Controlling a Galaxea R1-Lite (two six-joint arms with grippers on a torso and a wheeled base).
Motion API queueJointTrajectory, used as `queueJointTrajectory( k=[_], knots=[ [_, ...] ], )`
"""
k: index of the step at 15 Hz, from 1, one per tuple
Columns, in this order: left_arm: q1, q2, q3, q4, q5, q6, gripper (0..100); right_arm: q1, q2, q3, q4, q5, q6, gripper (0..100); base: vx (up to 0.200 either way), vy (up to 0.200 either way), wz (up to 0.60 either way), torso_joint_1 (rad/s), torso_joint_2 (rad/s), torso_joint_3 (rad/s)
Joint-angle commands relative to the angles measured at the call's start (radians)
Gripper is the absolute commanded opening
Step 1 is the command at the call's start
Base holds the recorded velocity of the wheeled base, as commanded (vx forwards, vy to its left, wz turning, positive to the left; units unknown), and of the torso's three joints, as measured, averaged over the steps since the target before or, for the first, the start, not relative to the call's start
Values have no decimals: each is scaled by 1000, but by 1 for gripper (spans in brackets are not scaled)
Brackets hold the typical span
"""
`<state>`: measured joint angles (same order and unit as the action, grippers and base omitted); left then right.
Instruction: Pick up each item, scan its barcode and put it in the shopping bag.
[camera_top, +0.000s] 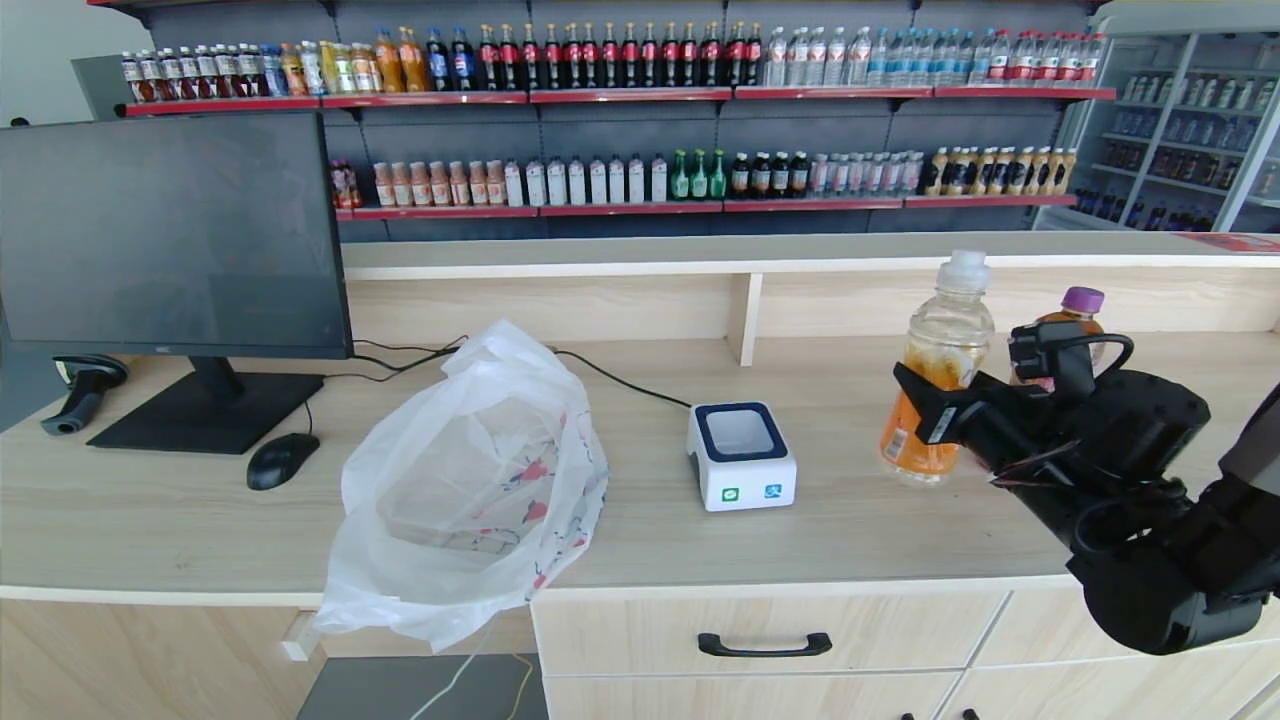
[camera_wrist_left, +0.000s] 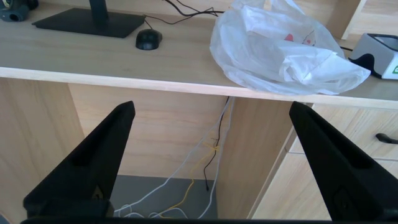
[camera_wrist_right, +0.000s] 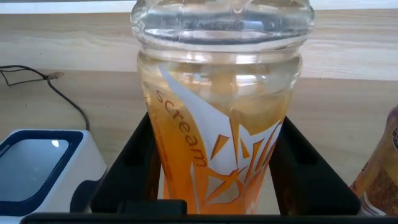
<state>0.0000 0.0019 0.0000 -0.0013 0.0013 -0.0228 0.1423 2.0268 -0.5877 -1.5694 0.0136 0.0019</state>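
Note:
A clear bottle of orange drink (camera_top: 940, 380) with a white cap stands on the right of the counter, leaning slightly. My right gripper (camera_top: 925, 412) is shut on the orange drink bottle (camera_wrist_right: 217, 143), one finger on each side of its lower body (camera_wrist_right: 214, 193). A second bottle with a purple cap (camera_top: 1080, 305) stands just behind it (camera_wrist_right: 380, 174). The white barcode scanner (camera_top: 741, 455) sits mid-counter. The translucent shopping bag (camera_top: 470, 480) lies left of the scanner, hanging over the front edge. My left gripper (camera_wrist_left: 211, 162) is open, in front of the counter edge and the bag (camera_wrist_left: 286, 50).
A monitor (camera_top: 170, 230), a black mouse (camera_top: 280, 460) and a handheld scanner (camera_top: 80, 390) occupy the counter's left. A raised wooden ledge (camera_top: 800, 255) runs along the back. Drawers with a black handle (camera_top: 765, 645) sit under the counter. Cables (camera_wrist_left: 214, 149) hang below the bag.

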Motion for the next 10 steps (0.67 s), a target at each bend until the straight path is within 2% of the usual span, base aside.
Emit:
queueJointTrajectory(
  k=[1, 5, 7, 10],
  knots=[
    [0, 0, 0, 0, 0, 0, 100, 2, -65, 32, -1, 0, 1, 0, 0, 0, 0, 0, 0, 0],
    [0, 0, 0, 0, 0, 0, 100, 25, -135, 77, -1, 2, 1, 0, 0, 0, 0, 0, 0, 0],
    [0, 0, 0, 0, 0, 0, 100, 97, -186, 138, -1, 2, 1, 0, 0, 0, 0, 0, 0, 0],
    [0, 0, 0, 0, 0, 0, 100, 177, -215, 149, -1, 2, 1, 0, 0, 0, 0, 0, 0, 0]
  ],
)
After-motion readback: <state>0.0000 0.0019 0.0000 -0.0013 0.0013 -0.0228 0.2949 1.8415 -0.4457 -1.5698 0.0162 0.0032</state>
